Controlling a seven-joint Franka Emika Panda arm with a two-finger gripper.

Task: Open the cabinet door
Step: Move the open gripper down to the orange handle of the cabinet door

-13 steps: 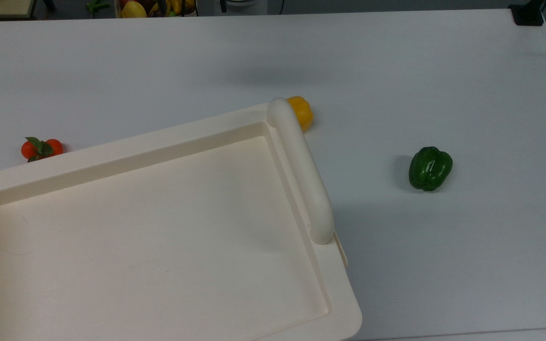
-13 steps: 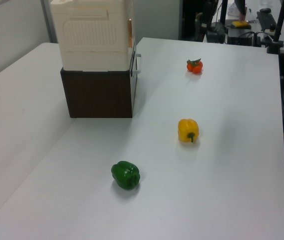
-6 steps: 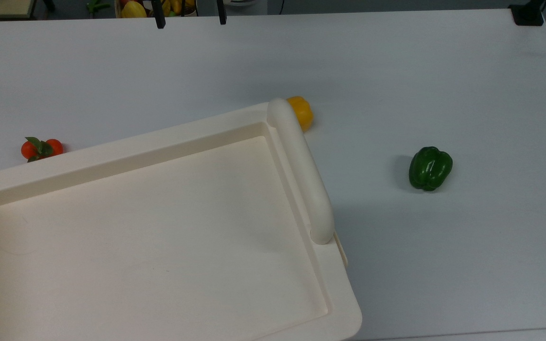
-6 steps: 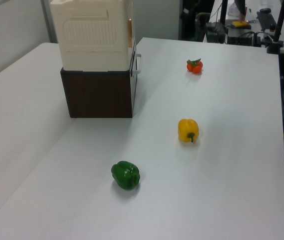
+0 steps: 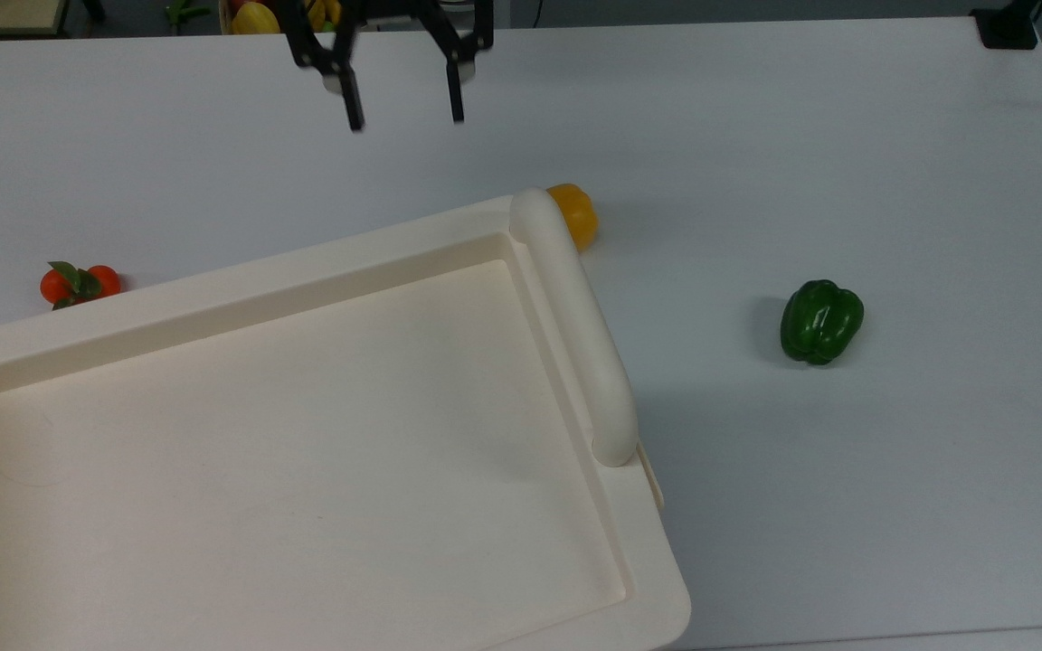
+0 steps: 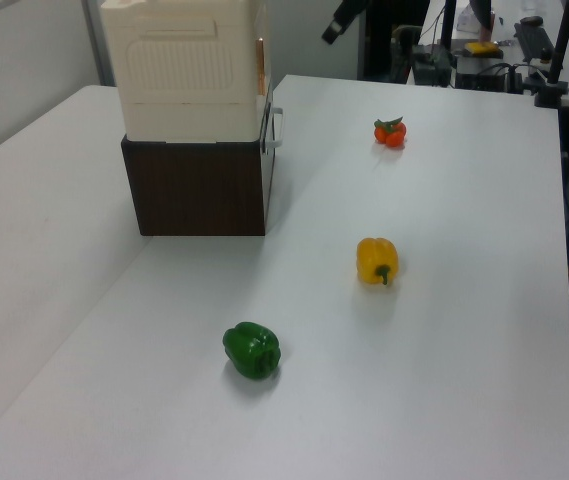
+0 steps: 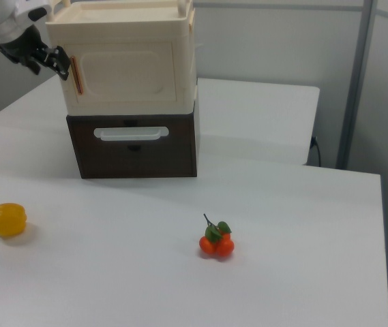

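Over the last second the jaws (image 5: 405, 116) had come into the top view from its upper edge, spread wide and holding nothing, above bare bench (image 5: 801, 136). In the right view they hung just beside the cabinet (image 7: 122, 82), near the orange strip at the right view's left edge of the cabinet door (image 7: 122, 73). The door looked shut (no gap showed). This suggested an approach only; the green pepper (image 5: 820, 321) sat well apart.

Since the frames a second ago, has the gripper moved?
Yes. In the top view the gripper has moved in from the top edge toward the cabinet, its fingers open, while the yellow pepper stays put.
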